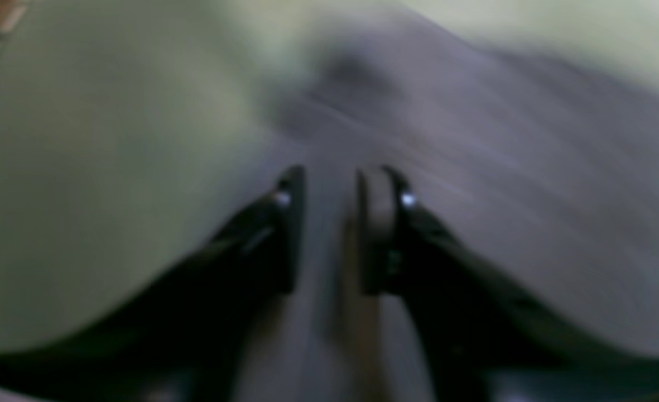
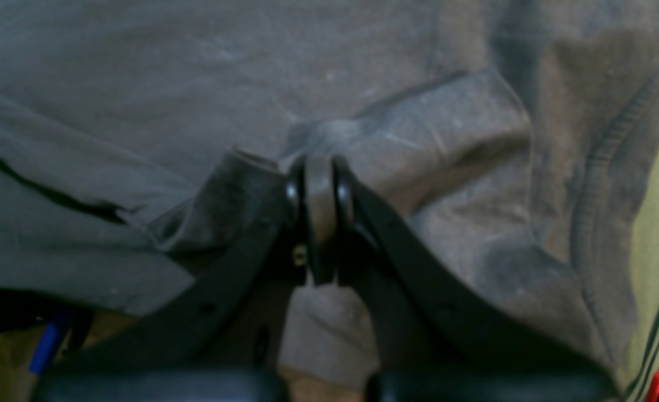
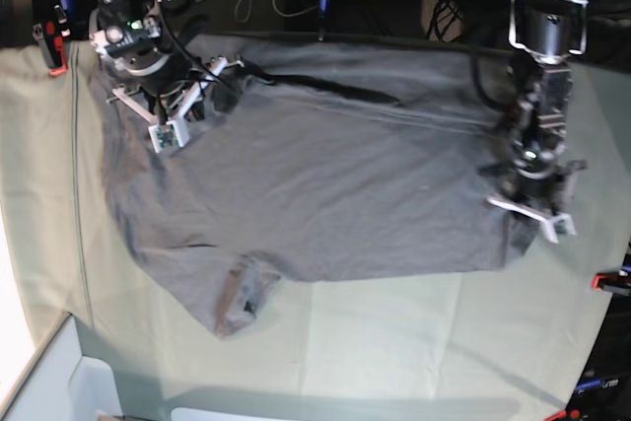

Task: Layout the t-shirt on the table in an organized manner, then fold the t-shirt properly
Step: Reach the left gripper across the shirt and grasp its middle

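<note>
Two arms worked over one grey t-shirt (image 3: 325,194), which lay spread across the middle of the table (image 3: 414,342) in the base view. Nearest to us, we saw bare pale cloth along the table's front, and the shirt's lower edge with a crumpled, turned-over corner (image 3: 240,298) jutting toward us. A red clamp (image 3: 609,282) sat at the table's edge low on that view's right.

Further back, the left gripper (image 3: 532,206) stood at the shirt's edge on the view's right. Its wrist camera was badly blurred, yet we could make out the left gripper's (image 1: 331,181) two dark fingers parted by a narrow gap, with grey fabric showing through it and below. We could not tell whether any cloth was caught there.

Farthest back, at the view's upper left, the right gripper (image 3: 170,125) sat low on the shirt's corner. In its own camera we saw the right gripper (image 2: 319,167) pressed tightly together, a bunched fold of the t-shirt (image 2: 362,56) pinched at its tips. A stitched hem (image 2: 608,162) ran down the right of that picture, pale table cloth beyond it.
</note>
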